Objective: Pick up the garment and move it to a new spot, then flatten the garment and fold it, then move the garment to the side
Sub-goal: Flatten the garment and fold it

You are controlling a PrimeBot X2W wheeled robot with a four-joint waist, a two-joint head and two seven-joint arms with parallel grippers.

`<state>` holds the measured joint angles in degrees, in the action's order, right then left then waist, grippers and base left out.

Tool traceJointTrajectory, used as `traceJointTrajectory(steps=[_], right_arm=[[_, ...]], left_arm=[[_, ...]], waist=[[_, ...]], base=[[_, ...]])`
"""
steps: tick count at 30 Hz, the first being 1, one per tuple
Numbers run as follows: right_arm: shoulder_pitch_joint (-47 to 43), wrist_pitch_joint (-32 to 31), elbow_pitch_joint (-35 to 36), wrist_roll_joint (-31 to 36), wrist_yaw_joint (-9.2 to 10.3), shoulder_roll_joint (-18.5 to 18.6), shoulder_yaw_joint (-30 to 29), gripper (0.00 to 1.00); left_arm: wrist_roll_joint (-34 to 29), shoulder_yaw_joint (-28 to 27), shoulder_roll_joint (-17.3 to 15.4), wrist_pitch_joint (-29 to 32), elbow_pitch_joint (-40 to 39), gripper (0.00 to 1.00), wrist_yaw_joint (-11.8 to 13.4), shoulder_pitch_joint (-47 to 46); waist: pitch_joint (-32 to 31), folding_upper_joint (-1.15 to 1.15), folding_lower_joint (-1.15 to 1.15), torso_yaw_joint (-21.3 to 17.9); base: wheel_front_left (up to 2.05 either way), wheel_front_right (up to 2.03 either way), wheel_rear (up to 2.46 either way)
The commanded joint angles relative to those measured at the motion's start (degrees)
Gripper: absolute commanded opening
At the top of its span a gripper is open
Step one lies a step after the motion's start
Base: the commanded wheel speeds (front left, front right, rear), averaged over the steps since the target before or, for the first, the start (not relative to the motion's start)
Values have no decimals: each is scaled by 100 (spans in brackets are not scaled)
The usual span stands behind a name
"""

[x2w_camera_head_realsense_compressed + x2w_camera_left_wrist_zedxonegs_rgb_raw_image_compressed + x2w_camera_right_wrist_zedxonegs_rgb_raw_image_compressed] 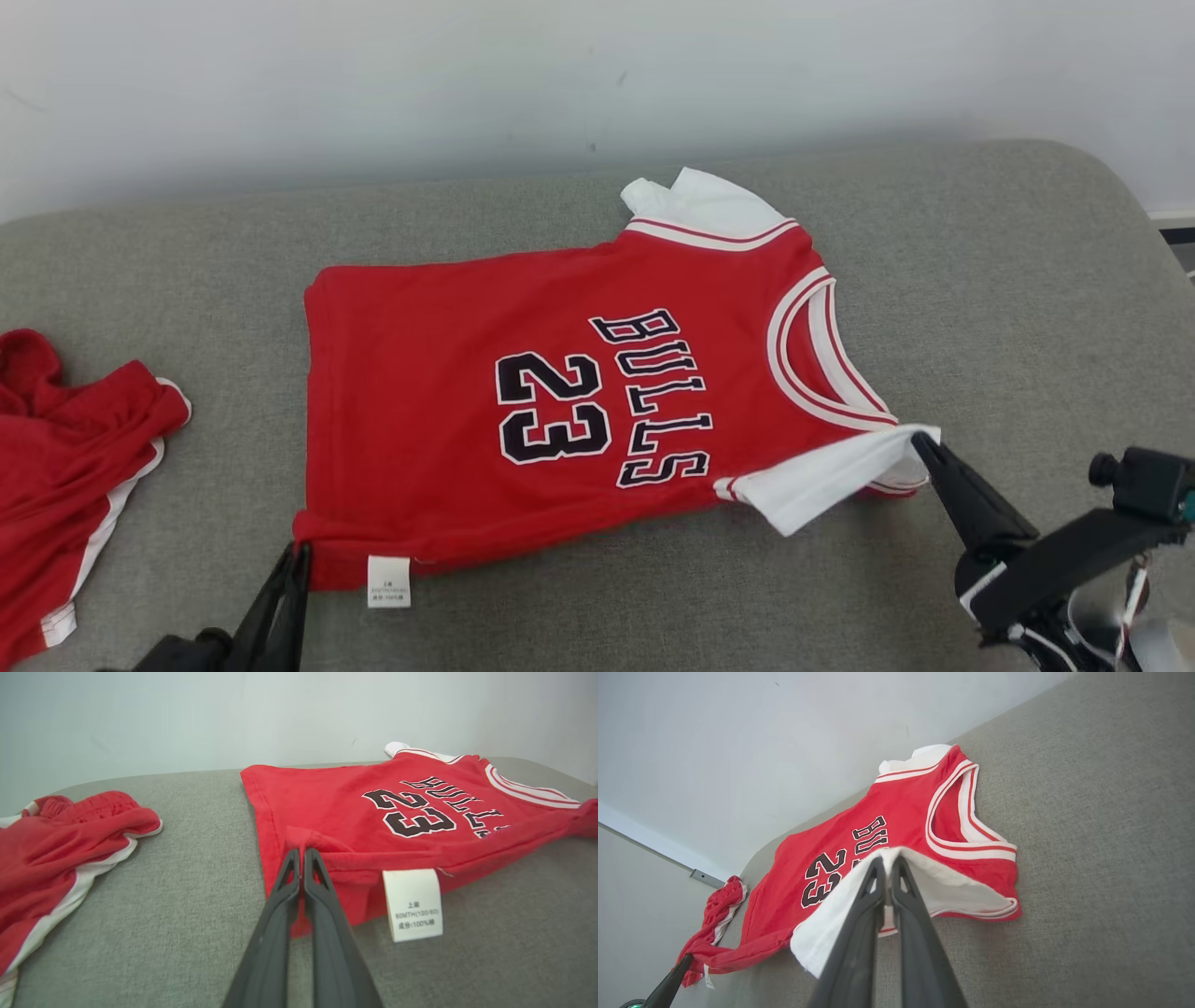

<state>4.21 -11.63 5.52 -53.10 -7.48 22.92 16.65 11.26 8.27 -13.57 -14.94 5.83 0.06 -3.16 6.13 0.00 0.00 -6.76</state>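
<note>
Red jersey (448, 411) lies spread mid-frame on the grey cushion (1008, 308); left end effector (300, 553) pinches its lower-left hem (448, 556), right end effector (920, 441) pinches the white sleeve (822, 478), seemingly slightly lifted

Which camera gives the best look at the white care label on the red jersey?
The left wrist view: the care label hangs large and close from the jersey hem beside the left pincer, print showing. In the head view it is small, print unreadable; in the right wrist view, a tiny white sliver at lower left.
</note>
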Motion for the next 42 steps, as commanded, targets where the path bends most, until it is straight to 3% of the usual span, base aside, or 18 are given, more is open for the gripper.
traceJointTrajectory(steps=[1,12,22,23,24,25,26,31,34,42], right_arm=[[253,-2,-110,75,-2,-40,15,0],[2270,243,-2040,415,-2,-234,534,0],[3286,876,-3493,472,-2,-320,1218,0],[3332,947,-3583,444,-2,-318,1276,0],[3388,1043,-3658,459,-2,-298,1343,27],[3416,1134,-3726,443,-2,-291,1409,62],[3399,1204,-3791,362,-2,-300,1461,99],[3317,1596,-3896,224,-2,-207,1626,100],[3105,2067,-3827,178,-2,-60,1748,100],[2587,2426,-3622,454,-2,221,1878,100]], left_arm=[[13,-12,-36,-30,49,0,-27,-147],[151,107,13,118,1316,0,-293,-1642],[55,291,60,14,2370,0,-425,-2539],[26,289,54,3,2430,8,-401,-2588],[3,282,49,-3,2476,85,-360,-2635],[-2,275,69,-14,2500,100,-353,-2646],[-4,271,99,-23,2514,100,-343,-2634],[-23,163,155,-26,2257,100,-264,-2407],[-23,-37,249,-28,1686,100,-170,-1966],[-142,-141,429,-30,973,100,-121,-1140]], waist=[[55,0,0,0],[557,0,0,70],[765,0,0,139],[762,0,0,145],[756,0,0,149],[741,0,0,155],[716,0,0,163],[597,0,0,186],[471,0,0,211],[343,0,0,251]], base=[[0,0,0],[0,0,0],[0,0,0],[0,0,0],[0,0,0],[0,0,0],[0,0,0],[0,0,0],[0,0,0],[0,0,0]])
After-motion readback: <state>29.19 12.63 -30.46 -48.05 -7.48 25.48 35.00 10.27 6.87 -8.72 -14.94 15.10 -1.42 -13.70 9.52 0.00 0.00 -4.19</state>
